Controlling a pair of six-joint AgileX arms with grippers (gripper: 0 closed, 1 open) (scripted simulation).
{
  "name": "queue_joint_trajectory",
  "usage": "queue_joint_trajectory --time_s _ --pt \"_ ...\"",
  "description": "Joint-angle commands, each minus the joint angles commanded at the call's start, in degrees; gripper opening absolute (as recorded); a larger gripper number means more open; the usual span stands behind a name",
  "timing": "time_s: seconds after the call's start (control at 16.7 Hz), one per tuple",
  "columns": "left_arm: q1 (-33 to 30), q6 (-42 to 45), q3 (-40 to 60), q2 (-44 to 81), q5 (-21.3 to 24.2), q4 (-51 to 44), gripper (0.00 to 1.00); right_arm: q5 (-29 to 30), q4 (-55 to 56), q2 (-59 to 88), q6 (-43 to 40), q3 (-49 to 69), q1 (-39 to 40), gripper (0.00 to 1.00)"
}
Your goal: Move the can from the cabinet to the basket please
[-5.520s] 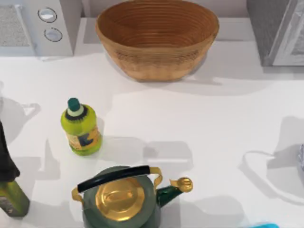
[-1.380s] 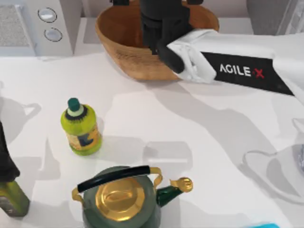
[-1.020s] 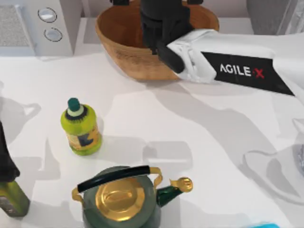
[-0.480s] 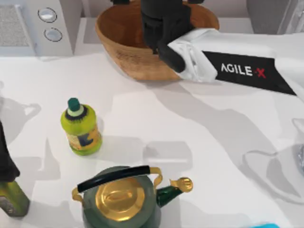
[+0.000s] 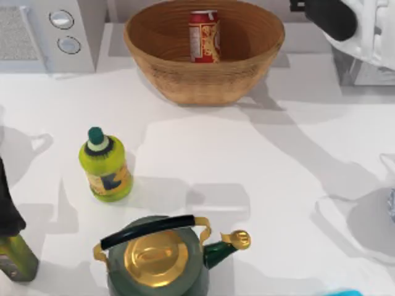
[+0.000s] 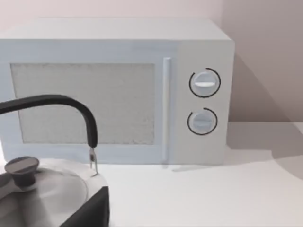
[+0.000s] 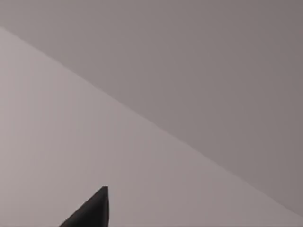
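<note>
Off to the left of my right tool (image 5: 308,7), and lower than it, the can (image 5: 203,36) now stands upright inside the basket (image 5: 154,58), toward the far wall of the bowl. Half a second ago my right arm was reaching down into that basket and hid its inside; now the arm has lifted out and swung back toward the cabinet (image 5: 364,71) at the desk's (image 5: 259,166) far right corner. I take that to mean the can has been let go and the task is as good as done, with only the retreat left. I cannot tell whether my right tool is spread or pressed together: the top view catches just its dark tip, and my right wrist view gives one dark fingertip (image 7: 92,210) against plain wall.

For room, the stretch of desk between the basket and the near side is bare on my right arm's side, so a pull-back toward me looks free. The cabinet sits just under and behind the arm, and that is the edge I would mind. The basket rim lies close beside my tool's tip, just to its left. The yellow-green bottle (image 5: 106,165) and the green kettle (image 5: 157,253) stand far off to the left, out of any path I need.

My left arm is parked by the microwave (image 6: 118,90), with a grey kettle (image 6: 42,189) beside it; its tool I cannot judge.
</note>
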Motion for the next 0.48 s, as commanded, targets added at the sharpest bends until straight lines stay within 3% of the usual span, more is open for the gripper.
queue_joint_trajectory --time_s 0.48 --pt "0.0 0.0 0.0 0.0 0.0 0.0 1.0 -13.6 -13.6 -53.1 0.7 -32.9 -13.5 1.0"
